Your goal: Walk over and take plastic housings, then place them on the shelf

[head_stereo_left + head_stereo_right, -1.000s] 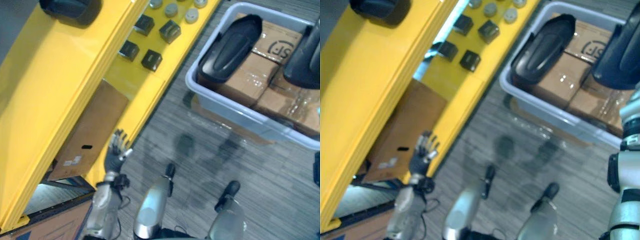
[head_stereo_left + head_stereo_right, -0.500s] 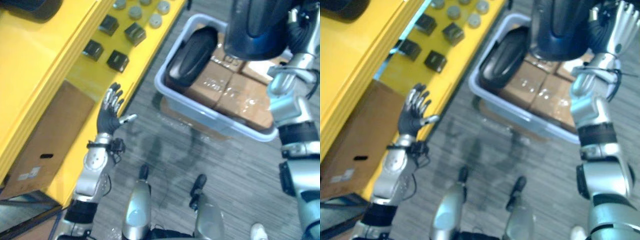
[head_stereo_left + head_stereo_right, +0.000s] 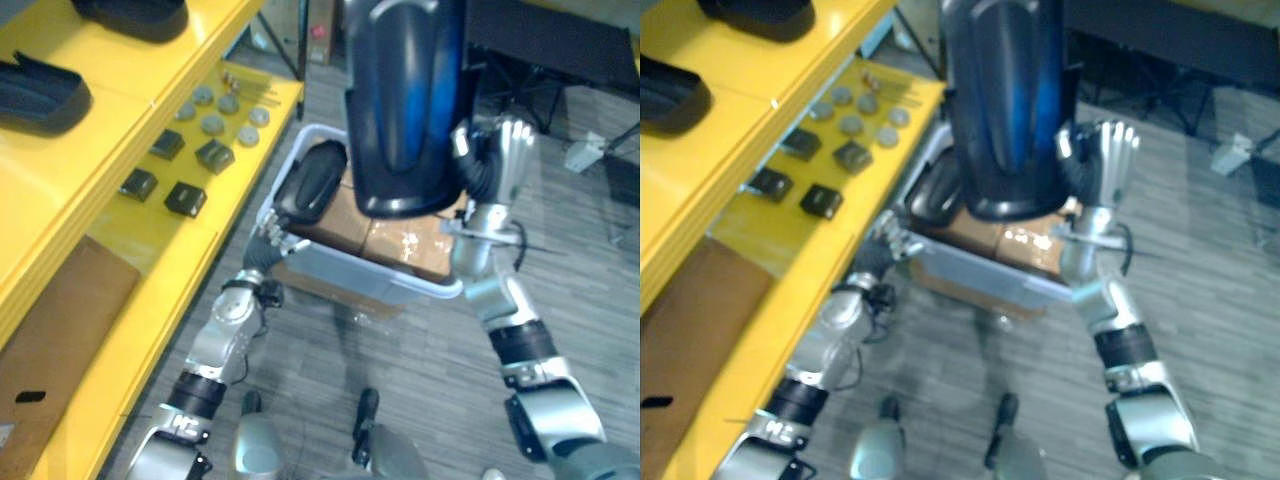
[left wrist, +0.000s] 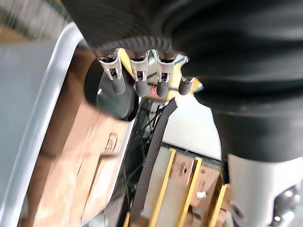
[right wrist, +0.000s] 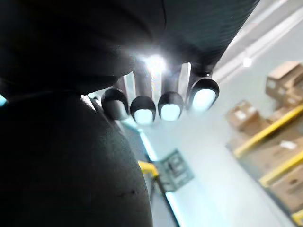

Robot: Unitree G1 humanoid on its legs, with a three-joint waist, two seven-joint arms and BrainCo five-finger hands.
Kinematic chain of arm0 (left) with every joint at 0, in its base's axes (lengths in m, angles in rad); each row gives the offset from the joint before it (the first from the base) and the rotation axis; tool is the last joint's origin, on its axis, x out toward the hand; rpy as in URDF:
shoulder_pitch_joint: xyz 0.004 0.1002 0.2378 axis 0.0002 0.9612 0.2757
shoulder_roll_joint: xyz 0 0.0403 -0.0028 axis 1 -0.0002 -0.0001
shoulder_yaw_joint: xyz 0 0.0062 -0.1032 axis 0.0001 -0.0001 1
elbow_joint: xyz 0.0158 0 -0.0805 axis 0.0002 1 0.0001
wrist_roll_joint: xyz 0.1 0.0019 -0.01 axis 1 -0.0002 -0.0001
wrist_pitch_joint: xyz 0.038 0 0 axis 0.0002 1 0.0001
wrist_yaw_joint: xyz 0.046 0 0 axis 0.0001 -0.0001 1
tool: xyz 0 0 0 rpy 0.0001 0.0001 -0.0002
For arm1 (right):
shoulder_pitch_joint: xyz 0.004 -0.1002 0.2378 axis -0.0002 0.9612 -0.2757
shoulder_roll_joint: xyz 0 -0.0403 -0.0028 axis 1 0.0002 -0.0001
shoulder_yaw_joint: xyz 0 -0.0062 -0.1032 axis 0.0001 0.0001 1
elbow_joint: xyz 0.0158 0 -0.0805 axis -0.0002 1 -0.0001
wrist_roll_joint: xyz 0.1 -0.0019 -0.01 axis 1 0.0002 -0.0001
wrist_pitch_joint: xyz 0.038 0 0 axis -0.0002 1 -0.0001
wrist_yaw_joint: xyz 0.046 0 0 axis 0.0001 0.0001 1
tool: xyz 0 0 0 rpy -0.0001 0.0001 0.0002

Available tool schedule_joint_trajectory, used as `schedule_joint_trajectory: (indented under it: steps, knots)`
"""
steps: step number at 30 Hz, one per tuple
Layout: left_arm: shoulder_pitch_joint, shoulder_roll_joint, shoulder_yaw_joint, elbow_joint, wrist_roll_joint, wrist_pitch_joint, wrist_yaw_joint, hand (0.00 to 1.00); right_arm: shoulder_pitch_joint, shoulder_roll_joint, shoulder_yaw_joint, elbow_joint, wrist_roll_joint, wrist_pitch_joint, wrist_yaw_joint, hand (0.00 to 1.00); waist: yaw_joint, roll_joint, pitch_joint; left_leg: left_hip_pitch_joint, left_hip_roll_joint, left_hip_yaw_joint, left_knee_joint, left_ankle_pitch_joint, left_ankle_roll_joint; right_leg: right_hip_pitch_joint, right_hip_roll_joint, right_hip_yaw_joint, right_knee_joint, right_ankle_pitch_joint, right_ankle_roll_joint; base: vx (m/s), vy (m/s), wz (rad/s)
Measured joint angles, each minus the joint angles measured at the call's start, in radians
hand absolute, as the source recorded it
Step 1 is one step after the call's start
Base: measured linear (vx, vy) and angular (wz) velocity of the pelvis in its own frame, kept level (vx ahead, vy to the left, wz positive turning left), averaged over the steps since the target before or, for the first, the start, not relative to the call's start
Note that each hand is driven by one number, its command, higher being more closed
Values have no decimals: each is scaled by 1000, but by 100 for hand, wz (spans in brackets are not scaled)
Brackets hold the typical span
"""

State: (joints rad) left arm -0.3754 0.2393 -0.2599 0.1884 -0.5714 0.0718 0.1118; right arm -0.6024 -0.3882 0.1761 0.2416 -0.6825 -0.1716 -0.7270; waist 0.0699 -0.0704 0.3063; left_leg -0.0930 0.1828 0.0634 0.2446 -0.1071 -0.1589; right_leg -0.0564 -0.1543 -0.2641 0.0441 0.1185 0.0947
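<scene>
A large black and blue plastic housing is held upright, high above the grey bin. My right hand grips its right side, fingers pointing up along it; their dark fingertips lie against the housing. A second black housing lies in the bin on cardboard boxes. My left hand hovers open at the bin's near left corner, fingers pointing towards that housing. Two more black housings rest on the yellow shelf's upper levels.
The yellow shelf runs along the left. Small black blocks and grey discs sit on its lower level, and a brown carton lies beneath. Dark furniture stands at the back right.
The camera has swung towards the bin. My right hand has lifted the housing higher, up out of the bin. My left hand went from beside the shelf to the bin's corner.
</scene>
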Motion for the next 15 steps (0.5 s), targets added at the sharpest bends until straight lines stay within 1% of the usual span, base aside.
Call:
schedule_joint_trajectory:
  steps: [2, 4, 7, 12, 15]
  knots:
    - [0, -16, -4, 3, -22, 1, -6, 0, 1, 1, 16, 0, -10, -14, 15, 100, 0, 2, -7, 5, 1, 0, -8, 2, -2, 6, 1, 0, -7, 3, -1, -59, -9, -1]
    - [0, -16, -25, 5, -86, 1, -14, 0, 1, 1, 36, 0, -42, -27, 28, 100, 0, 4, -12, 3, -1, 1, -11, 3, -3, 7, 1, -1, -20, 10, 0, -41, 2, -2]
    - [0, -19, -32, 21, -132, 1, -19, 0, 1, 2, 69, 0, -66, -29, 32, 100, 1, 4, -12, 2, -2, 1, -15, 6, -4, 7, 1, -2, -24, 14, -1, -11, 3, 0]
    - [-1, -26, -40, 21, -137, 1, -16, 0, 2, 3, 91, 0, -81, -32, 50, 100, 2, 3, -14, 3, -5, -2, -26, 15, -6, 10, 2, -5, -38, 24, 0, 15, 4, 2]
    - [-2, -30, -40, 21, -138, 1, -1, 0, 11, 3, 92, 1, -81, -26, 50, 100, 1, 2, -15, 7, -5, -6, -25, 15, -6, 23, 3, -8, -48, 25, 2, 29, 10, 6]
